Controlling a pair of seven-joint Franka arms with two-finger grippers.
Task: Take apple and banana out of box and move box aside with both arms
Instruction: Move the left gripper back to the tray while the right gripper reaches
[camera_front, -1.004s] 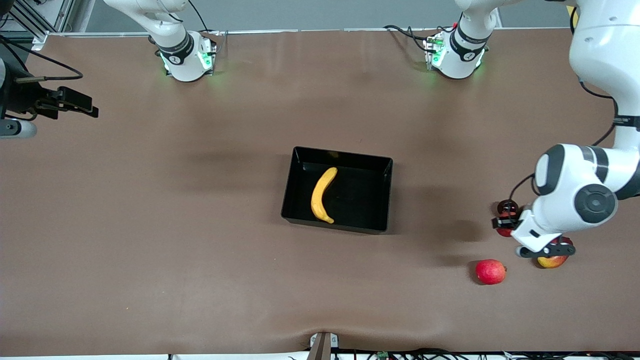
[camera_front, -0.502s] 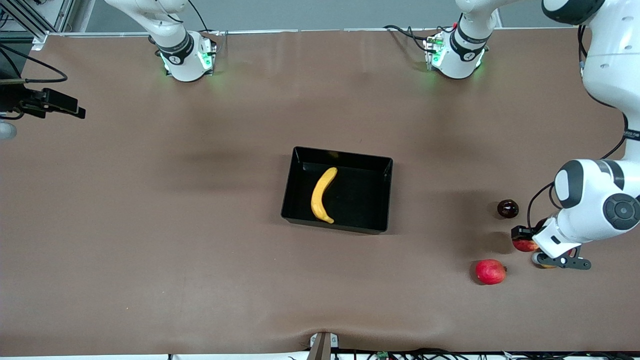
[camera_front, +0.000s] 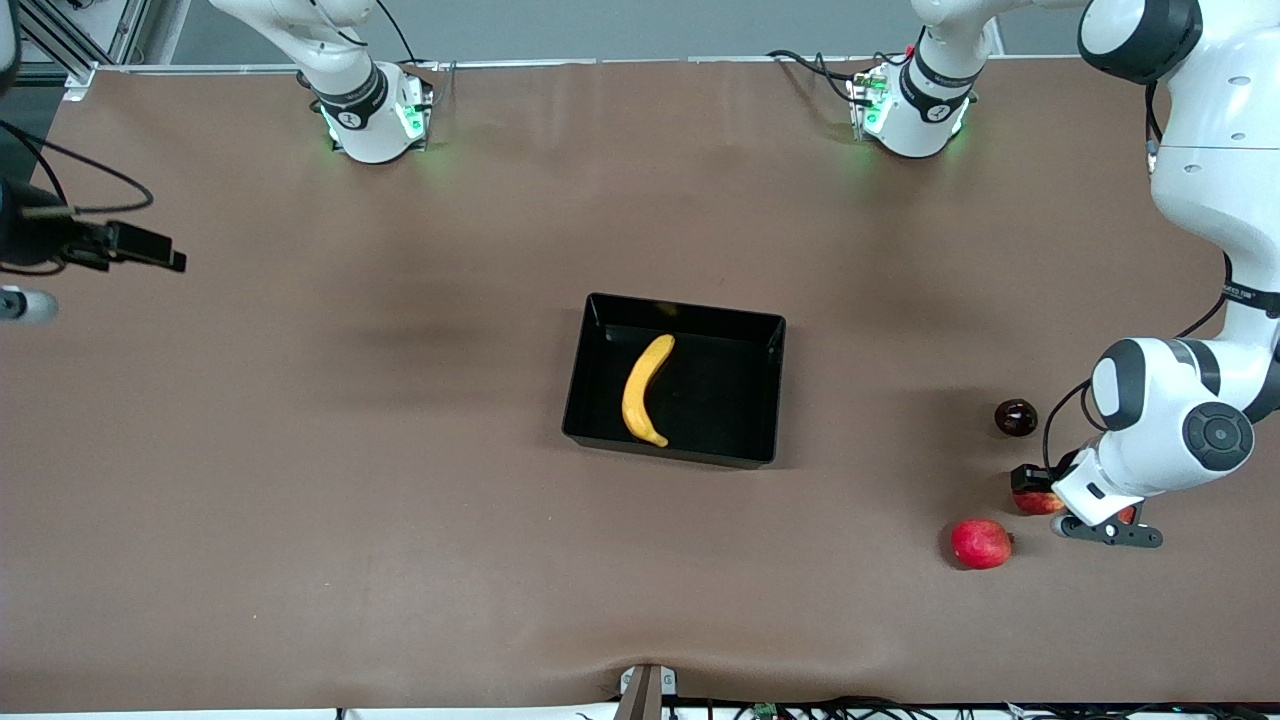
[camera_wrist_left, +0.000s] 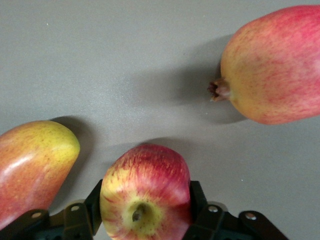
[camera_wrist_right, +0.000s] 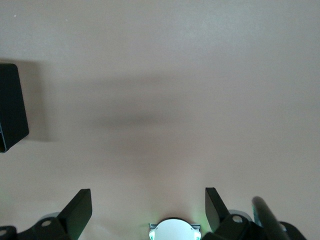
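The left gripper (camera_wrist_left: 145, 220), which a second ago stood higher up, now has its fingers (camera_wrist_left: 92, 207) on either side of the apple (camera_wrist_left: 145, 197) (whether they clamp it, I cannot tell). The banana (camera_front: 645, 390) stays in the box (camera_front: 770, 400); the right gripper (camera_wrist_right: 147, 210) is moving, fingers apart, at its table end.

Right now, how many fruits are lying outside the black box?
4: the apple between the left gripper's fingers, the mango beside it, the pinkish-red fruit nearer the camera, and a dark round one farther back.
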